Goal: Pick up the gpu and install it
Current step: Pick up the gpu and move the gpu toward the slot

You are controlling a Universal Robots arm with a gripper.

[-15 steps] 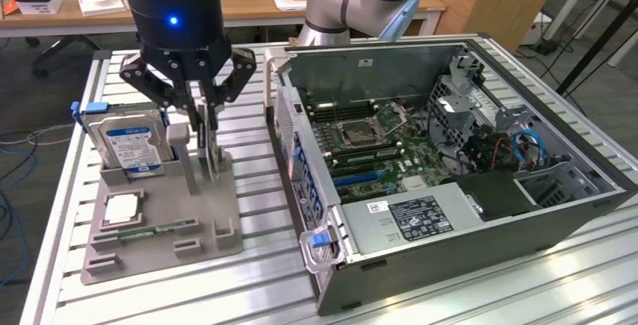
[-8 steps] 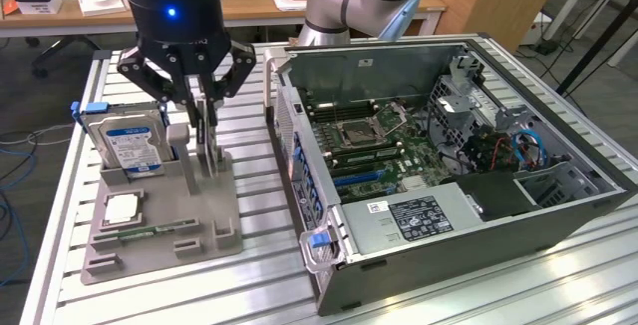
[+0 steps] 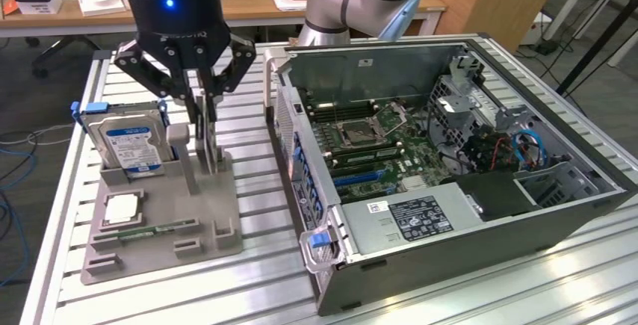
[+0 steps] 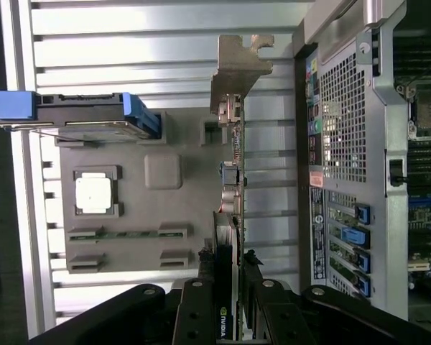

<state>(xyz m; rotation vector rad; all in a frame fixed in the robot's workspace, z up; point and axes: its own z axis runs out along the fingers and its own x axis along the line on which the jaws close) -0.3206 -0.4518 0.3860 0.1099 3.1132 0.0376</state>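
The gpu [image 3: 214,144], a thin dark card, stands on edge in a slot of the grey holder [image 3: 205,229] at the exterior view's left. My gripper [image 3: 205,112] comes down from above, one finger on each side of the card's top. In the wrist view the gpu [image 4: 232,169] is seen edge-on, with its silver bracket [image 4: 235,66] at the far end. There the gripper [image 4: 228,291] has both black fingers pressed against the card's faces, shut on it. Its lower edge still sits at the holder's slot.
On the same holder [image 4: 163,172] are a silver hard drive [image 3: 128,142] with blue clips, a square processor chip [image 3: 119,207] and a narrow memory stick [image 3: 160,228]. The open computer case [image 3: 449,153] lies at the exterior view's right, motherboard [image 3: 369,146] exposed. All rests on a slatted aluminium table [image 3: 249,288].
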